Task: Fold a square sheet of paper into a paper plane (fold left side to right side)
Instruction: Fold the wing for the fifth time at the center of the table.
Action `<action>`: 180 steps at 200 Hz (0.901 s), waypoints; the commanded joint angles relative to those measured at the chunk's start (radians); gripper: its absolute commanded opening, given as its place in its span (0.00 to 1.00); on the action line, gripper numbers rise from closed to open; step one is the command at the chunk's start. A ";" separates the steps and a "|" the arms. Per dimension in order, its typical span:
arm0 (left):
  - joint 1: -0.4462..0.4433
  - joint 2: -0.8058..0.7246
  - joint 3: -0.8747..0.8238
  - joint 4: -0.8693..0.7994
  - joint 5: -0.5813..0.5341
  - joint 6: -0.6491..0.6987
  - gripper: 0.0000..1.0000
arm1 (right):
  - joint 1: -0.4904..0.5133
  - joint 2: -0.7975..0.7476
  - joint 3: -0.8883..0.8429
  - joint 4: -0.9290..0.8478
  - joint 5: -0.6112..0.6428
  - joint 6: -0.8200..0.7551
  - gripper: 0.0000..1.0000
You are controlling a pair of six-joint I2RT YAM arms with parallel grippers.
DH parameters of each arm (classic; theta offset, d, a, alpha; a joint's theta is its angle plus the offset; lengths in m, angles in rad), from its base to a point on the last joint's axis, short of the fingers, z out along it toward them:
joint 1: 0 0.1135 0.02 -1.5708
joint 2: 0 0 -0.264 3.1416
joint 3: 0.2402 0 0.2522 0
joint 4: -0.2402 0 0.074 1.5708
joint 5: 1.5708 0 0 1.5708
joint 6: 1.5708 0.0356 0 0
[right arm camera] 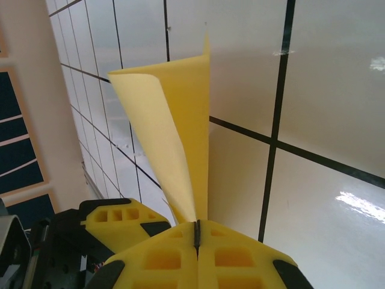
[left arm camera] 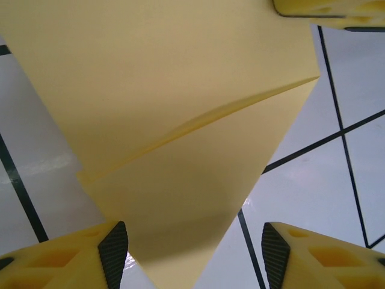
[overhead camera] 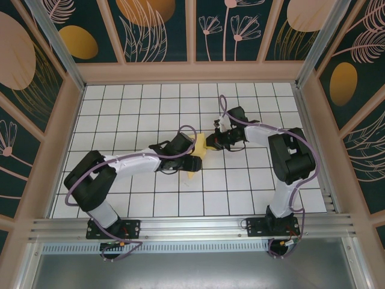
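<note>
**One sheet, right gripper clamped on it, left gripper spread**

Surroundings: white grid-tiled desk [overhead camera: 120,120] boxed in by floral-panelled walls [overhead camera: 156,30], with a metal rail [overhead camera: 192,226] along the near edge. Both arms meet mid-desk. From the top, the left arm [overhead camera: 129,164] covers the wrist end of the paper, so only yellow patches show on either side of it.

Count: 1 sheet of paper [overhead camera: 198,143], 2 arms, 2 grippers.

Sheet: yellow and partly folded, sitting mid-desk between the two grippers. In the left wrist view a raised flap crosses it and it narrows to a point at the bottom. In the right wrist view it [right arm camera: 180,120] stands curled up off the tiles.

Right gripper [right arm camera: 197,236]: fingers pressed together, pinching the sheet's edge. Its yellow fingertip also shows at the top of the left wrist view.

Left gripper [left arm camera: 194,256]: jaws spread, with the sheet's [left arm camera: 180,120] pointed end between them. The right pad [left arm camera: 274,253] is clear of the paper. The left pad [left arm camera: 114,253] is just beside the paper's edge, and I can't tell whether it touches.
</note>
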 commanded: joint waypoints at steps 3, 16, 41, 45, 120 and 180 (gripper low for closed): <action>-0.029 0.031 0.080 -0.072 -0.070 -0.004 0.64 | 0.009 0.020 0.034 -0.033 0.008 0.016 0.02; -0.037 0.075 0.102 -0.097 -0.093 0.002 0.64 | 0.009 0.021 0.034 -0.032 0.009 0.016 0.02; -0.048 0.111 0.139 -0.126 -0.108 0.011 0.65 | 0.010 0.024 0.035 -0.032 0.012 0.016 0.02; -0.050 0.117 0.144 -0.132 -0.114 0.011 0.65 | 0.011 0.025 0.036 -0.032 0.011 0.017 0.02; -0.081 0.201 0.205 -0.207 -0.206 -0.001 0.64 | 0.014 0.034 0.040 -0.035 0.016 0.030 0.02; -0.081 0.223 0.206 -0.196 -0.194 0.005 0.54 | 0.015 0.051 0.039 -0.050 0.026 0.020 0.02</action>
